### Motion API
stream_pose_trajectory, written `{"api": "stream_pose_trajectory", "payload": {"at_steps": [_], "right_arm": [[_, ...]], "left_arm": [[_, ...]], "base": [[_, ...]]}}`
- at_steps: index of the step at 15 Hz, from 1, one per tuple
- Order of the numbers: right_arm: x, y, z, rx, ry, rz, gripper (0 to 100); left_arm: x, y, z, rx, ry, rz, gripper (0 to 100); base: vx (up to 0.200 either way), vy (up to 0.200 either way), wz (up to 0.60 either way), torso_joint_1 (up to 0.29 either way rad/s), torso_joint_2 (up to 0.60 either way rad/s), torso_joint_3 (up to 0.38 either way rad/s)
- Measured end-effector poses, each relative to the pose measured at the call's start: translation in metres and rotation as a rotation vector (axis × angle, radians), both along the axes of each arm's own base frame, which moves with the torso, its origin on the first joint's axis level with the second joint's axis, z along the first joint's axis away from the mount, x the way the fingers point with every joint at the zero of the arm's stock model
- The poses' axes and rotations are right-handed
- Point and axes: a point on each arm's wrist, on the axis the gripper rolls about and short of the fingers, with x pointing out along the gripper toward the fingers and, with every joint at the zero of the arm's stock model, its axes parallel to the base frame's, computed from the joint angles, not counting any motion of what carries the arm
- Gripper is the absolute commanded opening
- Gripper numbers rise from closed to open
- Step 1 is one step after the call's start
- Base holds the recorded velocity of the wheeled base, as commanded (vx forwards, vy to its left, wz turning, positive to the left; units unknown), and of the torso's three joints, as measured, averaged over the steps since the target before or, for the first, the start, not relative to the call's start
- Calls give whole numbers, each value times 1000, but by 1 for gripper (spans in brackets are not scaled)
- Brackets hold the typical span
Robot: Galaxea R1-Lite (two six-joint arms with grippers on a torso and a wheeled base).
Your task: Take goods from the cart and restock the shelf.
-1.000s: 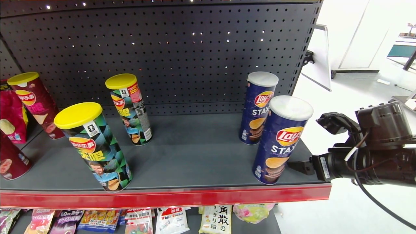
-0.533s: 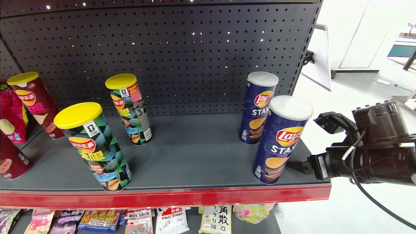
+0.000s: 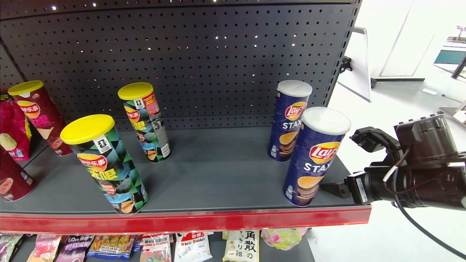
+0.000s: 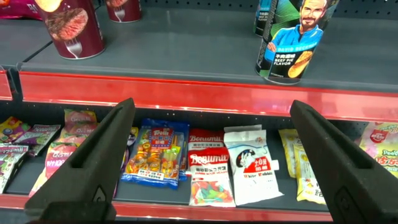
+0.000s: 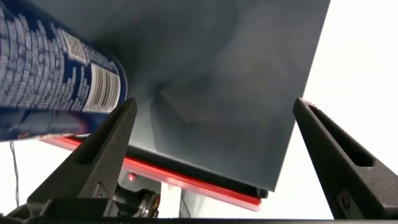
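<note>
right pincer [image 3: 347, 164] released, spread wide, just beside front blue can [image 3: 315, 156] on shelf [image 3: 218, 174] | left pincer [image 4: 211, 165] released, facing lower-shelf snack bags [image 4: 158, 155]

Matt metal shelf [image 3: 218, 174], glossy can [image 3: 314, 160]

A bright white floor [image 3: 393, 102] spread out to the right, meeting a pale wall [image 3: 382, 22]. A white panel [image 3: 355, 65] stood nearby, a teal-topped table [image 3: 449, 57] farther off.
</note>
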Motion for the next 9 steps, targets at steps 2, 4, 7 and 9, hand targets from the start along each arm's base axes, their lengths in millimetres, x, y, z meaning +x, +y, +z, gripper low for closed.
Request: {"api": "stream_pose_trajectory", "payload": {"at_steps": [2, 4, 7, 9], "right_arm": [[-1, 0, -1, -1, 2, 2, 100], [-1, 1, 0, -1, 2, 7, 100], [-2, 6, -1, -3, 4, 24, 100], [-3, 9, -2, -9, 1, 32, 100]], "left_arm": [[0, 0, 0, 0, 0, 0, 100], [0, 0, 0, 0, 0, 0, 100], [0, 0, 0, 0, 0, 0, 100], [0, 0, 0, 0, 0, 0, 100]], "base": [[0, 0, 0, 0, 0, 0], [0, 0, 0, 0, 0, 0], [0, 0, 0, 0, 0, 0], [0, 0, 0, 0, 0, 0]]}}
